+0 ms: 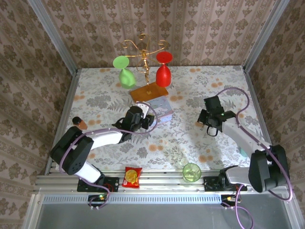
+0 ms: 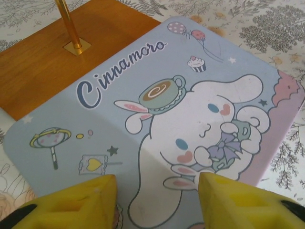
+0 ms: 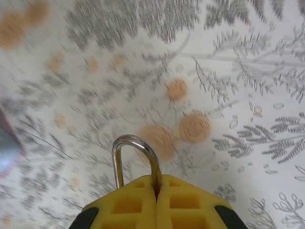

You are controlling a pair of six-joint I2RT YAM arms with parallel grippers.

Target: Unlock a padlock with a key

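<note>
padlock [image 3: 131, 138] pinched in right tool [image 3: 156, 183], shackle poking out, left tool [image 2: 157, 191] spread wide over pale blue tin [image 2: 190, 95]

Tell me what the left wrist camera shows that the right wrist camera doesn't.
Left wrist view: the pale blue cartoon tin beside a wooden base with a gold stem, and the left gripper open above the tin. Right wrist view: the padlock, its silvery shackle sticking out of the right gripper, whose fingers are shut on it. Both: yellow fingertips over the floral tablecloth.
</note>
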